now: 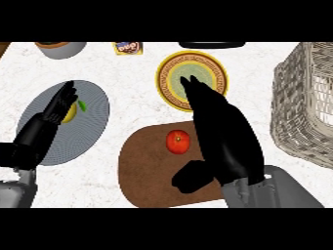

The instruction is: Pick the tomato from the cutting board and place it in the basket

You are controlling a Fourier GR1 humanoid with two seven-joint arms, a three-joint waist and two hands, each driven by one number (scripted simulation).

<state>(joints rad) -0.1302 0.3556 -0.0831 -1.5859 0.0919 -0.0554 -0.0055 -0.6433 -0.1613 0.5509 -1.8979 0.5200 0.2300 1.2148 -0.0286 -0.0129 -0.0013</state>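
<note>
Head view of a white speckled worktop point(126, 73). A red tomato point(177, 141) lies on the brown cutting board point(143, 171), near the board's upper middle, untouched by either hand. The right hand point(223, 132) is stretched out above the board just beside the tomato on its right, fingers straight and together, their tips point(187, 83) reaching over a yellow-rimmed plate point(170, 61) behind the board; the thumb point(190, 177) juts out to the left below the tomato. The hand holds nothing. The left hand point(53, 110) is at the view's left, open with fingers straight, over a grey plate point(90, 127) that carries a yellow item with a green part point(81, 105), largely hidden by the hand. A wicker basket point(306, 97) stands at the right edge, well apart from the tomato. Along the far edge are a grey bowl point(62, 48), a small yellow packet point(128, 48) and a dark object point(211, 45) cut off by the frame.
</note>
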